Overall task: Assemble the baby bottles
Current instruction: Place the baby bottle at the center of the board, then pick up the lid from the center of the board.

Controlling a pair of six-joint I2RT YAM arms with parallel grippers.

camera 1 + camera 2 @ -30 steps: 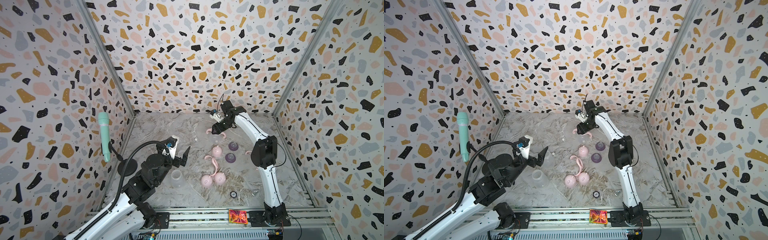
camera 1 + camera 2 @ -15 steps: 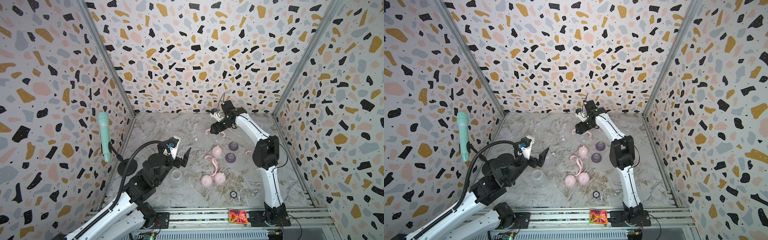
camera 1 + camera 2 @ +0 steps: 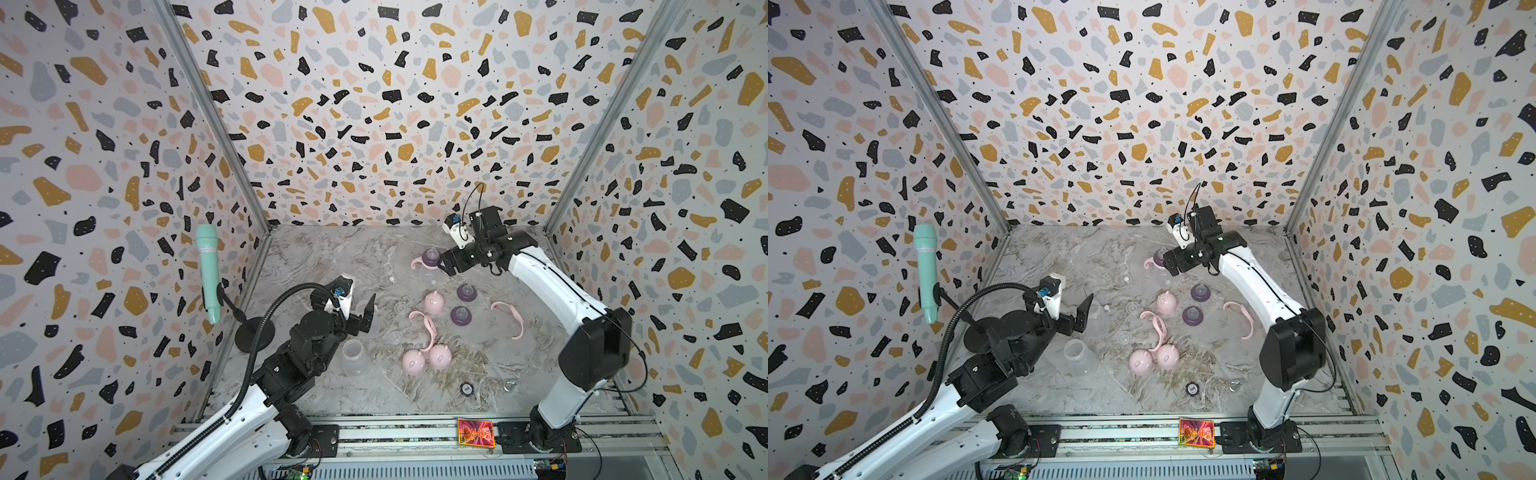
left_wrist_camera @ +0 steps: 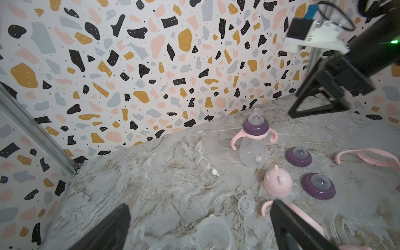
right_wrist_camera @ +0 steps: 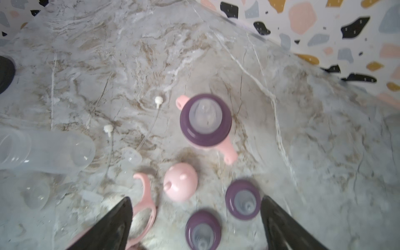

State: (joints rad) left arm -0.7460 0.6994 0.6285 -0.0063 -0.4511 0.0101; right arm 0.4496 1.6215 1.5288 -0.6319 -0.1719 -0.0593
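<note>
Right arm stretched long, right end effector (image 3: 448, 266) pitched down just beside the standing bottle (image 3: 430, 259), clear of it, jaws wide and empty; left arm folded, left end effector (image 3: 360, 312) also wide and empty, well short of that bottle. Both wrist views show the gap between the right fingers (image 4: 320, 110) and the bottle's purple collar (image 4: 255, 126). Loose pink caps (image 3: 434, 302), collars (image 3: 460, 316) and handle rings (image 3: 509, 318) crowd the table (image 3: 324, 266) on the bottle's near side; bare marble lies behind it.

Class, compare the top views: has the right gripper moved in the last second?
Yes. The right gripper has pulled back from the standing bottle, toward the right wall, jaws open.
</note>
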